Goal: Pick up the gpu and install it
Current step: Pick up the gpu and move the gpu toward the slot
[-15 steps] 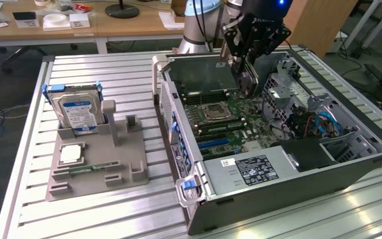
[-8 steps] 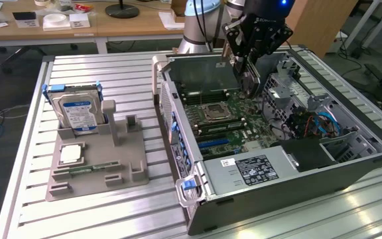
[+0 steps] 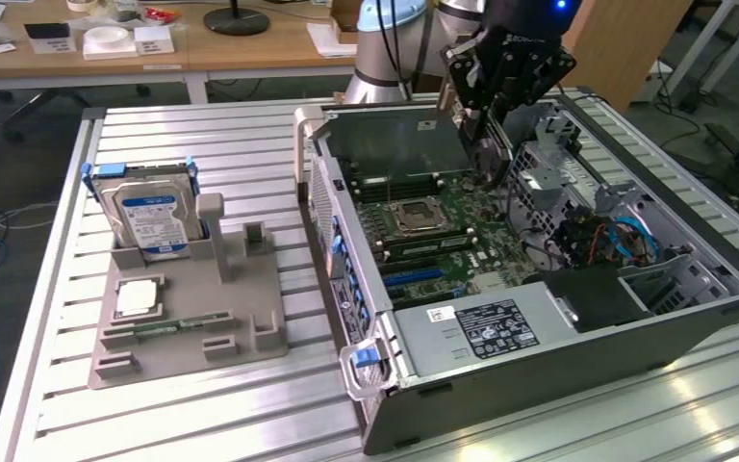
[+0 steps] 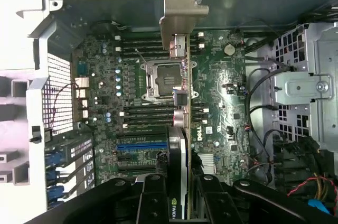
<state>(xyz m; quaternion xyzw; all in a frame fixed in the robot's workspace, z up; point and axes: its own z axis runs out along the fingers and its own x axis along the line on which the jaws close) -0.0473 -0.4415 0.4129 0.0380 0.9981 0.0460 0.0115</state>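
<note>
My claw [image 4: 179,197] is clamped on the gpu [image 4: 182,100], holding it edge-on over the motherboard [image 4: 222,92] inside the open computer case [image 3: 677,318] on the tabletop [image 3: 190,423].

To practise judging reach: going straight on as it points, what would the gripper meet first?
The card it grips would likely touch the circuit board in the open computer first; depth is unclear.

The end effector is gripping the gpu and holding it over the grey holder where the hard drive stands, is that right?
Not quite. The end effector grips the gpu, but holds it over the motherboard inside the open computer case, not over the grey holder with the hard drive. The wrist view shows it, and so does the exterior view.
</note>
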